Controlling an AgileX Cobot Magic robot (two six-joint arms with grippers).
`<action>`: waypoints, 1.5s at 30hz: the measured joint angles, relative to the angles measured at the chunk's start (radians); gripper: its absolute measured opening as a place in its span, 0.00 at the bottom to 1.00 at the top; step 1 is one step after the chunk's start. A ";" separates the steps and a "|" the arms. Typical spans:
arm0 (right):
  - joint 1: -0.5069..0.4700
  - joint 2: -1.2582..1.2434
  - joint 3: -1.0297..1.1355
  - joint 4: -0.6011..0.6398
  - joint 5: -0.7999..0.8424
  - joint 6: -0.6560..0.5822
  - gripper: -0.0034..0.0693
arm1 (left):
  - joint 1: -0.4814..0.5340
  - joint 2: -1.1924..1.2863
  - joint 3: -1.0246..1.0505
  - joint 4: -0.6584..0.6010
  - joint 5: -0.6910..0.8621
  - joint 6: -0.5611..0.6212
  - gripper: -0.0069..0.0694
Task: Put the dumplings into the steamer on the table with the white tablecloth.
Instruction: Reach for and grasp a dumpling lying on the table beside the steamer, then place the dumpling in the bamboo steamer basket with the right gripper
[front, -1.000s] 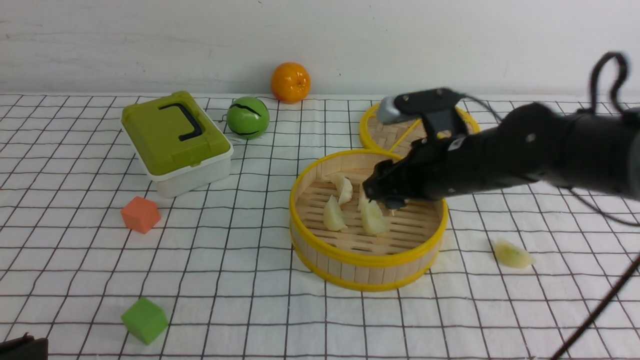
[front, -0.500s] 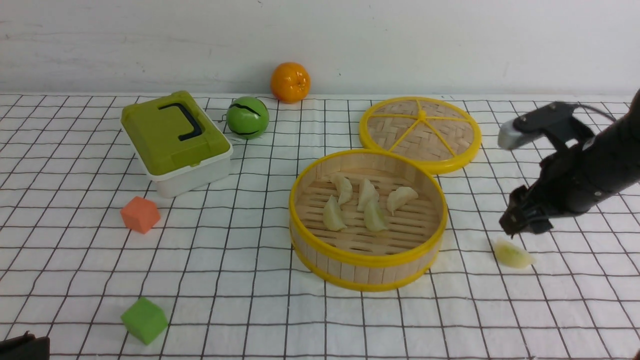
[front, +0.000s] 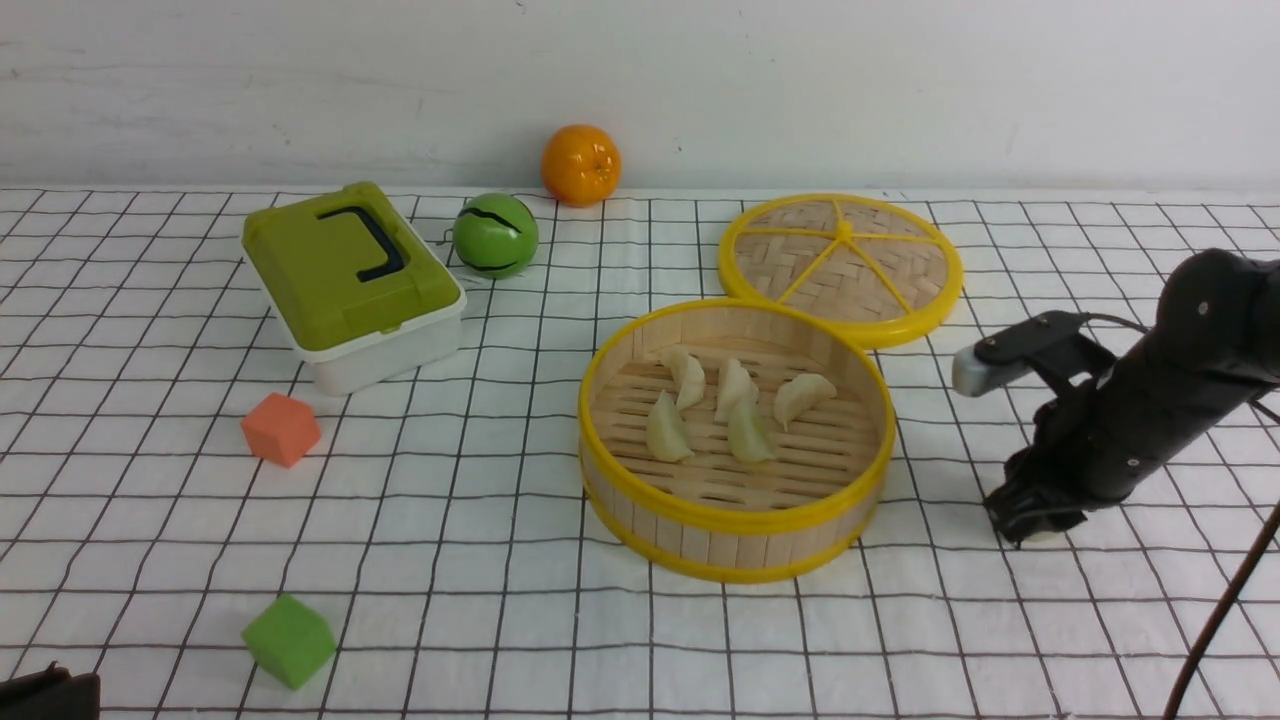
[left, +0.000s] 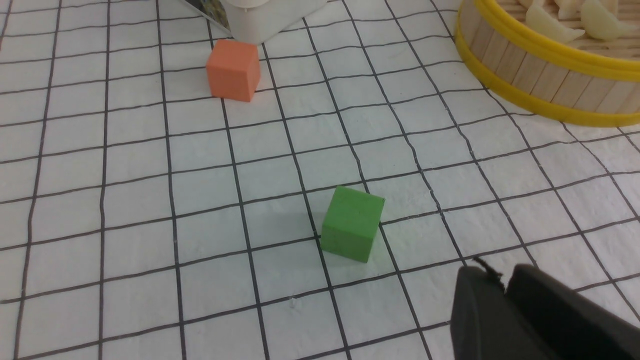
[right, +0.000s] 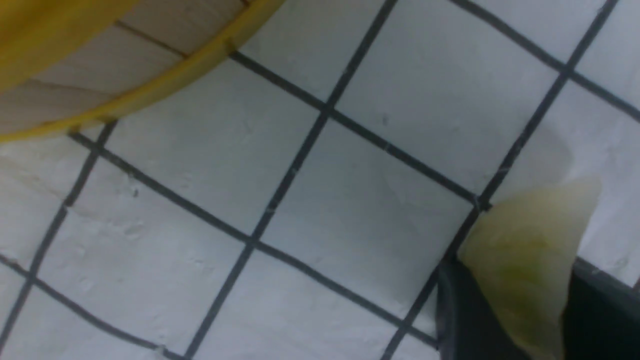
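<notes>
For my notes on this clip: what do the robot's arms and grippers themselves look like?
The right arm is matte black with rounded tubular links; a silver-grey capsule-shaped module sits on a black bracket at its wrist, and a thin dark cable trails off it. The right gripper and left gripper have plain black fingers, no markings visible.

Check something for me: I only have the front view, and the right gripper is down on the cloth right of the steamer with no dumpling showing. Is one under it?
Observer: Yes. The right wrist view shows a dumpling wedged between the fingers of the right gripper.
Operator: Is the steamer wall crowding it?
Observer: No. The steamer sits apart from it in that view, with bare cloth between them.
Operator: And the left gripper? I see just a dark corner.
Observer: The left wrist view shows the left gripper shut and empty, near the green cube.
</notes>
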 joint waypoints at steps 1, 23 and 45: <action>0.000 -0.005 -0.002 0.005 0.020 0.022 0.31 | 0.000 0.000 0.000 0.000 0.000 0.000 0.19; 0.193 -0.018 -0.091 0.630 -0.088 -0.084 0.32 | 0.000 0.000 0.001 0.000 -0.005 0.000 0.21; 0.191 0.048 -0.089 0.651 -0.169 -0.082 0.48 | 0.000 0.000 0.001 0.000 -0.005 0.000 0.21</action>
